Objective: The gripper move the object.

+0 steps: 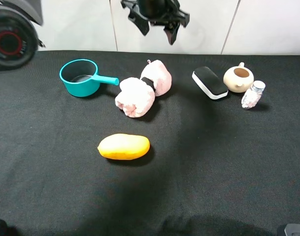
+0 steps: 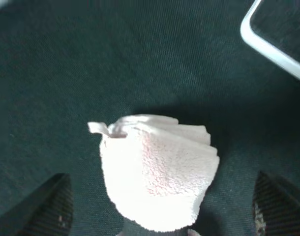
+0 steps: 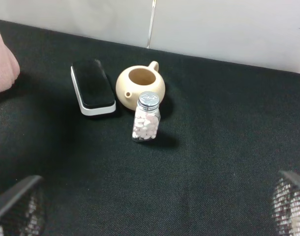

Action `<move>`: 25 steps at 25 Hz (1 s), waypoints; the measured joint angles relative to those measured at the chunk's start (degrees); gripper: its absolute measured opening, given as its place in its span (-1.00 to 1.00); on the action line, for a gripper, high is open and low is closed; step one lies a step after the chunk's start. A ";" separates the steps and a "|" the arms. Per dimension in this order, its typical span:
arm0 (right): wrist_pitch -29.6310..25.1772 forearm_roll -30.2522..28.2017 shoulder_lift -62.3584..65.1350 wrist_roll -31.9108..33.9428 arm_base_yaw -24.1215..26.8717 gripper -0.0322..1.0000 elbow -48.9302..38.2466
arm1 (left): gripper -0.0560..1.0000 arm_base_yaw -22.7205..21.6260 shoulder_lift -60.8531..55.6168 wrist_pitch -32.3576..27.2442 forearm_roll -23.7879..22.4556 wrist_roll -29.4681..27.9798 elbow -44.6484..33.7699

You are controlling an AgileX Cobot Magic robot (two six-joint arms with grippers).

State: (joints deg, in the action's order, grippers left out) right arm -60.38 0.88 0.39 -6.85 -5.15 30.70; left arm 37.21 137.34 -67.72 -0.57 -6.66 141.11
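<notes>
The object (image 1: 142,88) is two pale pink plush lumps joined by a dark link, lying on the black cloth behind the middle. In the left wrist view one lump (image 2: 160,172) sits between the two spread dark fingers, well below them. My left gripper (image 1: 157,32) hangs open high above the far lump, touching nothing. My right gripper (image 3: 155,206) is open too, its fingers (image 3: 17,206) wide apart over bare cloth. A pink edge of the object (image 3: 2,64) shows in the right wrist view.
A teal saucepan (image 1: 81,77) stands left of the plush, its handle pointing at it. A yellow-orange mango (image 1: 124,146) lies nearer the front. To the right are a black white-rimmed block (image 1: 209,82), a beige teapot (image 1: 238,77) and a small pill bottle (image 1: 253,94).
</notes>
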 joint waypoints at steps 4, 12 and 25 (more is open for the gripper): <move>0.00 0.00 0.00 0.00 0.00 0.41 0.00 | 0.61 0.00 -3.31 -0.07 0.00 0.75 0.01; -0.05 0.00 0.00 0.00 0.00 0.41 0.00 | 0.61 0.00 -13.62 -0.01 -4.15 1.63 -10.81; -0.05 0.00 0.00 0.00 0.00 0.41 0.00 | 0.61 -1.95 -39.88 0.09 -10.09 0.15 -47.00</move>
State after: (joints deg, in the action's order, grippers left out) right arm -60.42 0.88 0.39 -6.85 -5.15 30.70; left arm 35.26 97.46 -67.62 -10.66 -6.51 94.11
